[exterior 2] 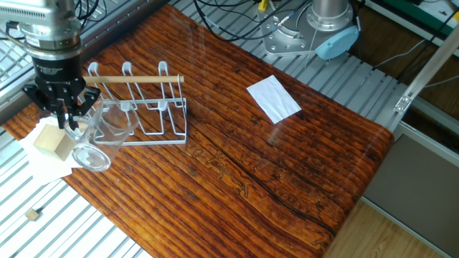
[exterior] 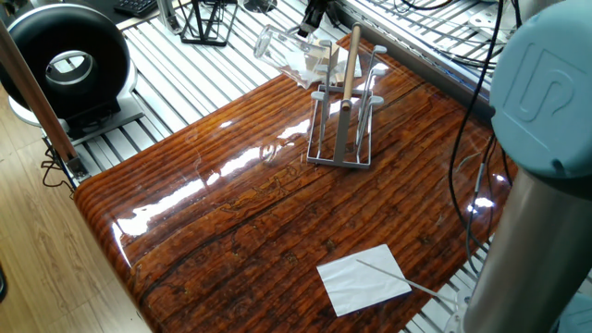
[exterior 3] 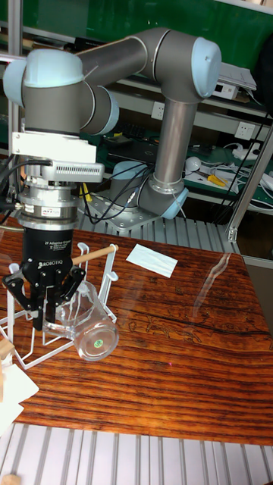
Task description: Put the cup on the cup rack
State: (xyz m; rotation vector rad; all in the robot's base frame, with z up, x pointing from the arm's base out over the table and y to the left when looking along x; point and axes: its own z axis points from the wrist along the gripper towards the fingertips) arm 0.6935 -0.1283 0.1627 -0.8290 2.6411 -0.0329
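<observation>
Cup [exterior 2: 97,140]: tilted on its side, handle pinched in the claw [exterior 2: 70,122], raised off the tabletop [exterior 2: 237,158]. Cup rack [exterior 2: 147,107]: just beside the claw, pegs bare. Grasp done; placing remained.

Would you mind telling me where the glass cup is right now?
In the other fixed view the cup is at the table's left end, tilted on its side in the tool, just in front of the cup rack and beside a small wooden block.

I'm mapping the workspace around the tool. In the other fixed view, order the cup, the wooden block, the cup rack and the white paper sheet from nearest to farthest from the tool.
From the tool:
1. cup, held in it.
2. wooden block, just beside it at the table edge.
3. cup rack, on its other side.
4. white paper sheet, far across the table.
</observation>
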